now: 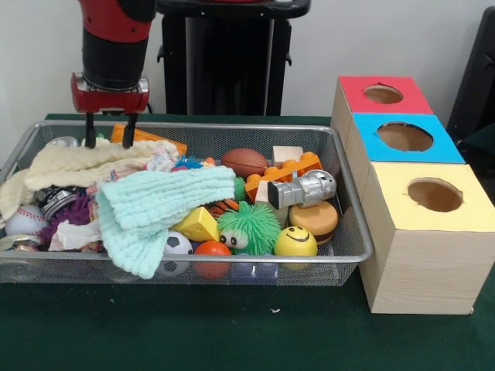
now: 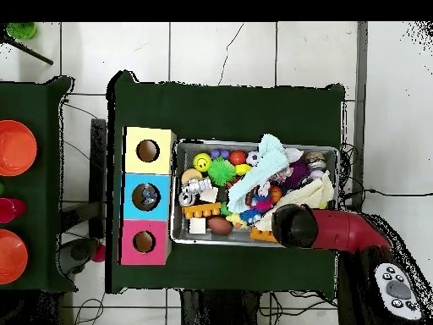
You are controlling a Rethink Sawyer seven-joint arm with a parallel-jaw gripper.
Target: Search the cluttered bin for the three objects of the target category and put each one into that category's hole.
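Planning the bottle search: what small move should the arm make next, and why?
Probably lower the open end effector onto the cream cloth directly beneath it and lift it aside: no clear bottle shows in the wire basket, and cloths cover its left half.

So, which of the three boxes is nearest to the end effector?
The red-faced box; it stands farthest back, while the blue-faced box and yellow-faced box are closer to the camera.

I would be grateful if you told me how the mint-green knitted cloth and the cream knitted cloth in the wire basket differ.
The mint-green knitted cloth lies mid-basket, draping over the near rim; the cream knitted cloth stretches along the far left side, just below the gripper. The green one looks bunched and thick; the cream one is drawn out long. Both cover toys in the silver wire-mesh basket.
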